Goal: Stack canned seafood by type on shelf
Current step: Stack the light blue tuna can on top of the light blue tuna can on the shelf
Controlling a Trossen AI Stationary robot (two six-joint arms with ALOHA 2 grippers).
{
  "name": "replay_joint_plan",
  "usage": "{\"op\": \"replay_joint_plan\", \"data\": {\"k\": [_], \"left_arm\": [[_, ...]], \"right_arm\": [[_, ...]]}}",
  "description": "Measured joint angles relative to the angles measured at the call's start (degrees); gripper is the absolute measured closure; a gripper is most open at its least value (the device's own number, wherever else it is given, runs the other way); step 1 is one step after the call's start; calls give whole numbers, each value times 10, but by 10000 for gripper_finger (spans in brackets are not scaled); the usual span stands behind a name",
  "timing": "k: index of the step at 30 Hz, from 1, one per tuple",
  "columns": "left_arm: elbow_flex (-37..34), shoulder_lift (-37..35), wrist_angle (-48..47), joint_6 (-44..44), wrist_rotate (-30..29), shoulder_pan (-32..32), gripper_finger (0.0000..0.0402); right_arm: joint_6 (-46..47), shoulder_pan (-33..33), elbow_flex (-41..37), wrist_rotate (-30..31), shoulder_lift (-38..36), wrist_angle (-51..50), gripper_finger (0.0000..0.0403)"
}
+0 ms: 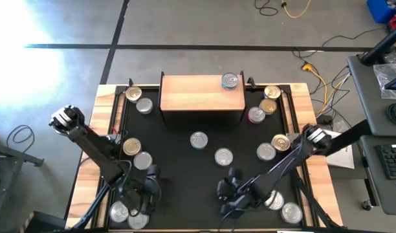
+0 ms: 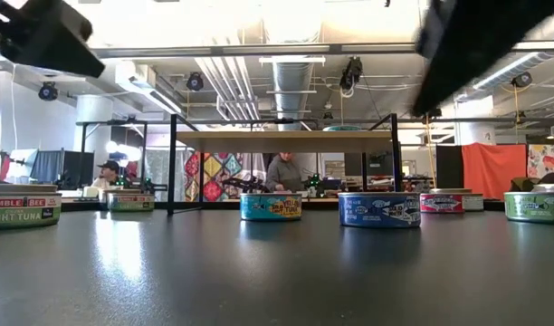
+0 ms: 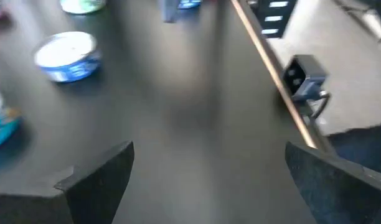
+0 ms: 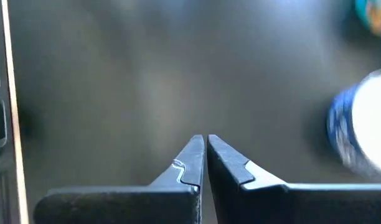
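Six tins are seen on the dark desk (image 2: 259,272): a green tuna tin (image 2: 22,206), another green tin (image 2: 130,201), a teal tin (image 2: 271,206), a blue tin (image 2: 379,209), a pink tin (image 2: 442,202) and a green tin (image 2: 536,206). The shelf (image 2: 281,140) is seen behind them, on black legs.

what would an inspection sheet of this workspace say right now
surface: black table top with wooden edge planks
job's things: one can on the shelf; other cans scattered over the table, none stacked
clutter: nothing seen
grippers: left gripper open and empty near the table's front; right gripper shut, empty, near the front
cables: yellow cable on the floor beside the table
surroundings: desk with keyboard at right; people seated in the room behind
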Motion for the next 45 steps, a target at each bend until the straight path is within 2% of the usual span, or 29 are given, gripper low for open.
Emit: {"op": "replay_joint_plan", "data": {"k": [2, 7, 9, 12, 15, 19, 24, 26, 29, 32, 35, 37, 41, 45], "left_arm": [[0, -22, -60, -32, -32, -9, 2], [0, -70, -239, -159, -59, 4, 2], [0, -76, -272, -191, -43, 3, 2], [5, -70, -262, -205, 27, -9, 2], [39, -38, -251, -203, 69, -35, 3], [102, 23, -292, -205, 107, -71, 9], [203, 107, -427, -240, 157, -111, 21], [252, 138, -499, -253, 150, -119, 28], [314, 175, -547, -241, 144, -123, 42], [348, 204, -552, -236, 150, -123, 69], [348, 217, -585, -263, 164, -123, 114], [338, 217, -577, -290, 167, -125, 149], [323, 204, -557, -327, 171, -132, 230], [315, 201, -521, -337, 208, -132, 312]], "right_arm": [[-36, 0, 33, 37, 24, -4, 390], [-107, 0, 102, 131, 65, -4, 390], [-123, -1, 119, 146, 77, -6, 390], [-131, 0, 131, 146, 88, -7, 390], [-131, 0, 132, 143, 89, -7, 390], [-128, -3, 131, 142, 88, -7, 390], [-126, -7, 131, 142, 85, -5, 390], [-128, -8, 131, 142, 85, -6, 390], [-131, -10, 131, 142, 85, -7, 390], [-132, -12, 131, 142, 85, -8, 390], [-136, -13, 131, 143, 85, -11, 390], [-141, -15, 131, 149, 85, -17, 390], [-143, -23, 131, 201, 85, -28, 390], [-146, -34, 131, 219, 85, -37, 390]]}}
